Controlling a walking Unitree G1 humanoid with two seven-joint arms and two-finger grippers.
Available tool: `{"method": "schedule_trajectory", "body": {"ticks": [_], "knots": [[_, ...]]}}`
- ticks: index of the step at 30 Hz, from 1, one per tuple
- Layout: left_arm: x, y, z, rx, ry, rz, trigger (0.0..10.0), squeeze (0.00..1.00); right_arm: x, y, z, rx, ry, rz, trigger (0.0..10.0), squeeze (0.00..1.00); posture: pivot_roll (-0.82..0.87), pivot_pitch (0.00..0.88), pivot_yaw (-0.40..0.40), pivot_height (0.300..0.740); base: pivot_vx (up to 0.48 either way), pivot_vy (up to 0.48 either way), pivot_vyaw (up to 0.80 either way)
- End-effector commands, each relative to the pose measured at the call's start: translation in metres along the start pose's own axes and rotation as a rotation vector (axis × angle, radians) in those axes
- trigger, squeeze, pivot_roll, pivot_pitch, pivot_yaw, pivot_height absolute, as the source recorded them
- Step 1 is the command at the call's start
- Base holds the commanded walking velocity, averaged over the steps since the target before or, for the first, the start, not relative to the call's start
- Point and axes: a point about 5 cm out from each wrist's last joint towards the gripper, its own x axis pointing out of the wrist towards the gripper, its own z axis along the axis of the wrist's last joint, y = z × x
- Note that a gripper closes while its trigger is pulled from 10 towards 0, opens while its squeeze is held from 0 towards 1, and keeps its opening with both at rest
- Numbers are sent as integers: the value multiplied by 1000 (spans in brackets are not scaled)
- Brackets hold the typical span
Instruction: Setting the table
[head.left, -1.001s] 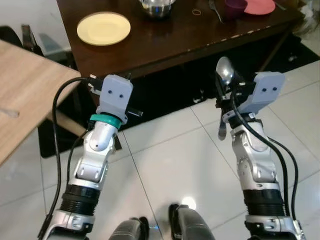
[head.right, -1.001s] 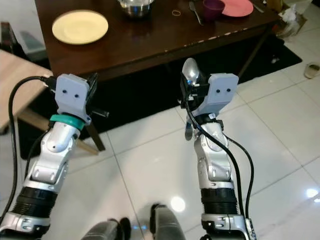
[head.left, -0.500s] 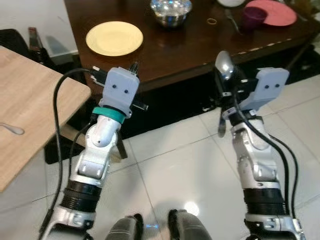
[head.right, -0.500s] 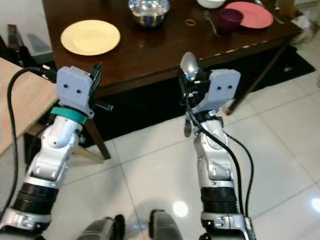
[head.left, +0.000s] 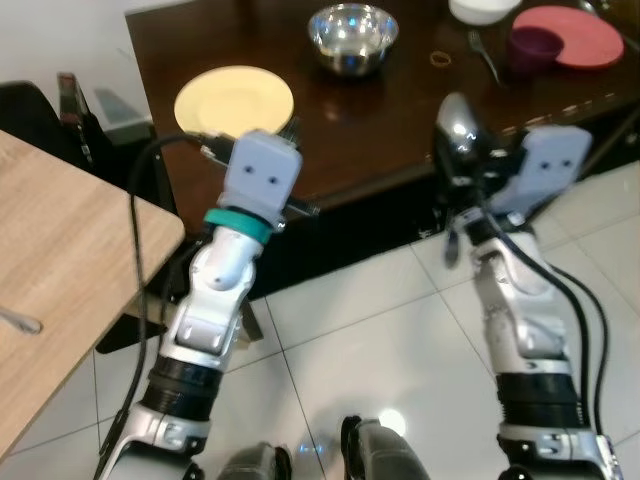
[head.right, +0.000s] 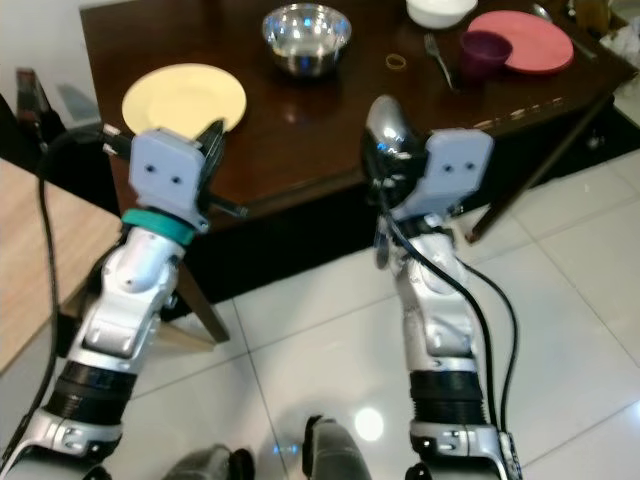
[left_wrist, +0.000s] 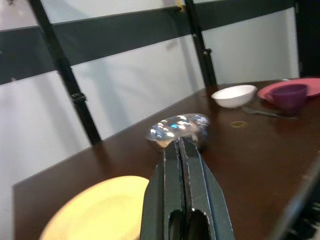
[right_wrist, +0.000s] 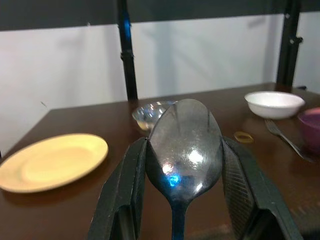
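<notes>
Right wrist view: right gripper (right_wrist: 182, 195) clamped on spoon (right_wrist: 184, 142), short of dark table's near edge (head.right: 300, 190). Left gripper (left_wrist: 182, 150) closed, empty. Yellow plate (head.right: 184, 97) near left corner lacks cutlery; spoon placement probably pending.

Home dining room: dark wooden table (head.right: 300, 110) with 1 yellow plate (head.right: 184, 97), steel bowl (head.right: 306, 36) and pink plate (head.right: 520, 54), above glossy white floor tiles (head.right: 300, 340).
</notes>
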Motion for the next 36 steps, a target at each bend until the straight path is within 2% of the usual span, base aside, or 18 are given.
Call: {"method": "schedule_trajectory", "body": {"ticks": [1, 16, 20, 24, 28, 31, 36], "knots": [[-4, 3, -4, 14, 17, 3, 10000, 0, -1, 5, -1, 12, 1, 9, 10000, 0, -101, 144, 74, 740, 480, 0, 0], [-4, 0, -4, 10, 17, -3, 10000, 0, -2, 4, -2, 11, 8, 6, 10000, 0, -101, 149, 73, 740, 450, 0, 0], [-5, -2, -4, 2, 17, -12, 10000, 0, -2, 5, -3, 12, 14, 14, 10000, 0, -100, 150, 70, 740, 0, 0, 0], [-8, 0, -3, -4, 12, -14, 10000, 0, -7, 10, -16, 2, 77, 55, 10000, 0, -96, 152, 68, 740, 0, 0, 0], [-10, 8, -4, -4, 29, 1, 10000, 0, -10, 4, -32, -74, 177, 34, 10000, 0, -85, 157, 64, 740, 0, 0, 0], [-11, 9, -4, -2, 33, 1, 10000, 0, -10, 3, -33, -78, 185, 34, 10000, 0, -85, 157, 64, 740, 0, 0, 0], [-15, 8, -5, -39, 81, -104, 10000, 0, -9, 5, -37, -93, 227, 100, 10000, 0, -70, 171, 50, 740, 0, 0, 0]]}}
